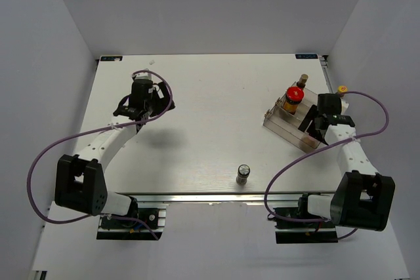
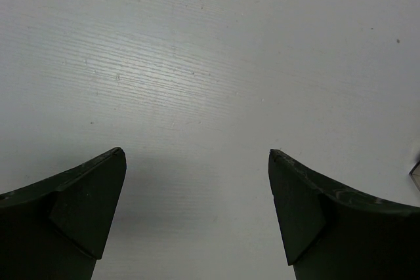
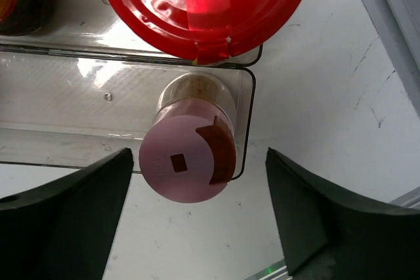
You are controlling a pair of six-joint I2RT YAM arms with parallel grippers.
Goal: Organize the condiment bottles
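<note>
One bottle off the rack: the grey-capped shaker [image 1: 243, 174] stands alone on the counter [image 1: 197, 136], left of the clear rack [image 1: 283, 126] and on its near side, well apart from it.
Its look: small and dark-bodied with a pale grey cap. It stands upright, so its long axis is vertical.
Left fingers [image 2: 72, 208]: spread wide over bare counter with nothing between them, far to the left of the rack.
Right fingers [image 3: 79, 214]: spread, one on each side of the pink-capped shaker [image 3: 187, 162] and clear of it on both sides, hanging over the rack's right end.
Deciding relation: from the right fingers the grey-capped shaker lies down-left of the rack, toward the arm bases. By my reading the right arm is nearer to it than the left. Since it is upright, a grasp around the cap or body from above looks suitable.
Pink-capped shaker: stands at a corner of the rack's low step. It has a flat pink lid with a brown flip tab and a clear body.
Red-lidded jar [image 1: 293, 100]: on the rack just behind the pink-capped shaker. Its wide red lid carries yellow print.
Yellow-capped bottle [image 1: 302, 81]: slim and upright, at the rack's far side.
Second yellow cap [image 1: 342, 88]: just right of the rack. I cannot tell whether it stands on the rack or beside it.
</note>
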